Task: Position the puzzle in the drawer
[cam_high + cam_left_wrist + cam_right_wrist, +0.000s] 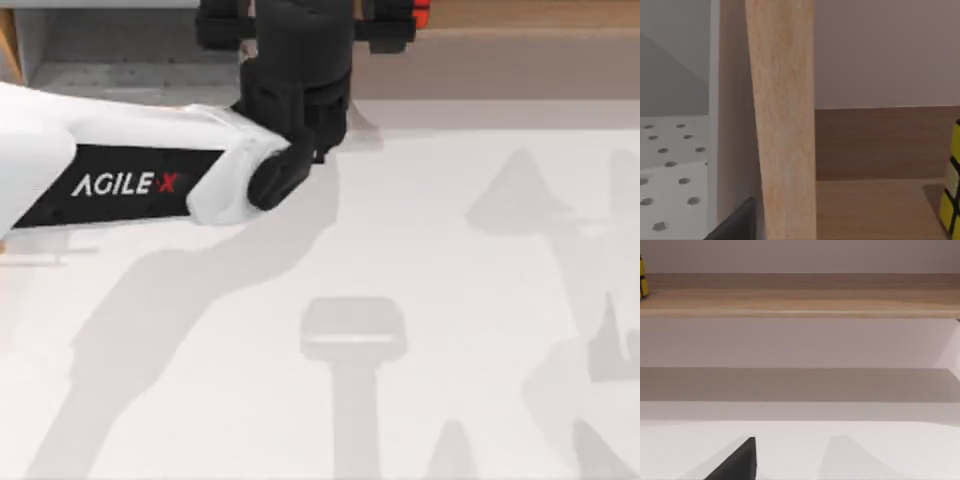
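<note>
The puzzle [642, 282] is sitting on the long brown shelf [805, 295], not in the drawer, and in the top view it is peeking out as a red corner [420, 12] just beside my left wrist.

The white table [450, 250] is lying bare in front of me, so nothing there is threatening the move. The shelf [520, 15] is running along the table's far edge. The drawer [110, 60] is standing open at its left end, and the left wrist view is showing its grey dotted floor [670, 170] and the edge of the tan upright panel [782, 125] between it and the shelf very close.

My left gripper [305, 30] is reaching in between the drawer and the puzzle [952, 185], and I cannot tell whether it is wide or narrow; I am judging that it is holding nothing, since the cube is resting apart on the shelf board. My right gripper [747, 460] is idling back over the table, facing the shelf; I cannot tell its state either.

I am judging the risks this way:
- The tan panel is sitting so near my left wrist that swinging sideways could knock it.
- Closing off-centre on the small cube could twist it or push it along the shelf.
- Carrying it low could catch it on the panel's edge.
</note>
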{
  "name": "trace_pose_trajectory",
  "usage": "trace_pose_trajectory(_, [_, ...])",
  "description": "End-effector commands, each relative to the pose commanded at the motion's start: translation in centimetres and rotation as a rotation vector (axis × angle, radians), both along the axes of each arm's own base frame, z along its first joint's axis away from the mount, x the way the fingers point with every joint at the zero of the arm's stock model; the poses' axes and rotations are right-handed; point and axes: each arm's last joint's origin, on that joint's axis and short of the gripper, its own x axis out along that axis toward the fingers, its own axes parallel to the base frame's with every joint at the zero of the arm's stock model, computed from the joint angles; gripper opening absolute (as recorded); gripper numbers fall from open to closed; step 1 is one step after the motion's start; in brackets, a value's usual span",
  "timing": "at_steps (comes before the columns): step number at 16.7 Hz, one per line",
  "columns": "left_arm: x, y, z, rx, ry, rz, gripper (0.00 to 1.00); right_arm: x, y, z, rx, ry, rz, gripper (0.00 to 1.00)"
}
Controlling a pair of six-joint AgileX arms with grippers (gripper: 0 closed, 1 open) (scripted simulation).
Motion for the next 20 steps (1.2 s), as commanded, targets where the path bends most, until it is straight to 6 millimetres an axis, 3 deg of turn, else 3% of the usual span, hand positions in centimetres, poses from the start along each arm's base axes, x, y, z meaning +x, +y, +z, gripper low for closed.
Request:
trace_pose_trajectory(4, [0.9, -6.1, -4.5, -0.015, -0.023, -0.003, 1.00, 0.0, 0.0, 0.0, 0.000, 0.000, 0.000, 1.00])
trace_pose_trajectory(7, [0.9, -8.3, -6.3, -0.028, -0.036, -0.004, 1.00, 0.0, 0.0, 0.0, 0.000, 0.000, 0.000, 1.00])
trace_pose_trajectory(15, [1.3, -8.4, -6.5, -0.028, -0.035, -0.003, 1.00, 0.0, 0.0, 0.0, 0.000, 0.000, 0.000, 1.00])
trace_pose_trajectory(20, [4.4, -8.7, -6.5, -0.030, -0.038, -0.004, 1.00, 0.0, 0.0, 0.0, 0.000, 0.000, 0.000, 1.00])
